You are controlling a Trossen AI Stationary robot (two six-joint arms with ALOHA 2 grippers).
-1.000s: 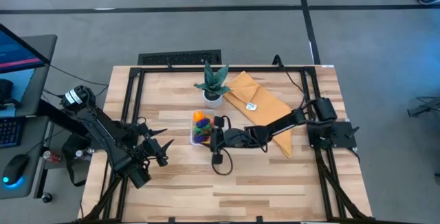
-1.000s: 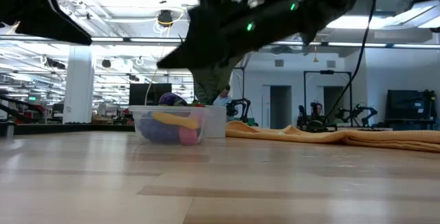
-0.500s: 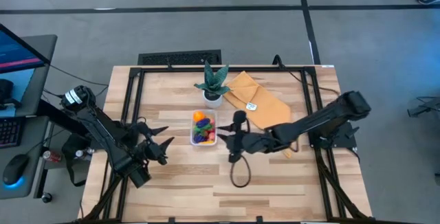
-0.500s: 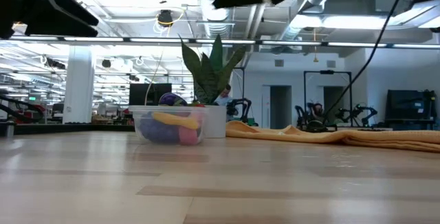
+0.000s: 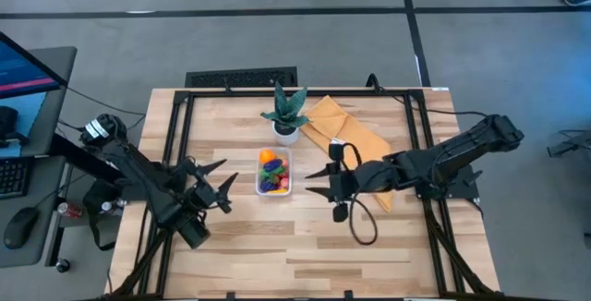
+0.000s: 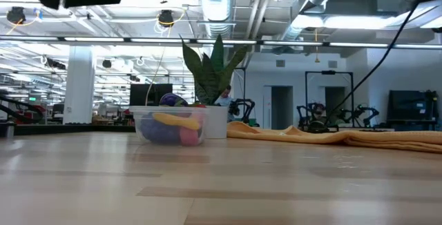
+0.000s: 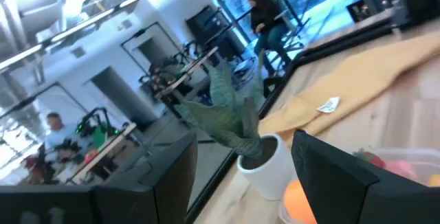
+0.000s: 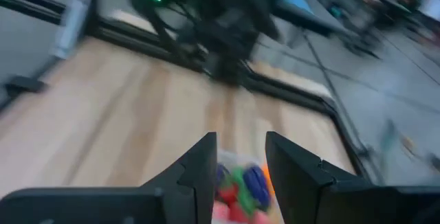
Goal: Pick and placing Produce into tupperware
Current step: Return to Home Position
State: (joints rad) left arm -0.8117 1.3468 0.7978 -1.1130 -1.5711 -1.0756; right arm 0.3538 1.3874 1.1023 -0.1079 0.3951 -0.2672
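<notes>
Light wooden slatted worktop (image 5: 240,246), black-framed.

Left pincer (image 5: 227,172): over the worktop's left part, near the container's left side but apart from it. Fingers (image 7: 144,179) spread wide, nothing between them.

Small clear whitish rectangular tupperware (image 5: 258,174): upright near the worktop's middle, directly in front of the plant. It is filled with small toy produce (image 5: 270,176) in orange, green, purple, red and pink. In the low view a yellow corn piece (image 6: 173,119) lies across the top of the load.

Green-leafed plant in a white pot (image 5: 284,116): just behind the tupperware, upright.

Right pincer (image 5: 312,181): just beside the tupperware's right side, pointing at it and raised off the worktop. Its fingers (image 8: 199,172) stand apart and empty, with the produce showing beyond the gap.

Mustard-yellow cloth (image 5: 346,135): lying flat with one end folded over, right of the plant, bearing a small white tag (image 5: 338,142). The right arm crosses its near end.
</notes>
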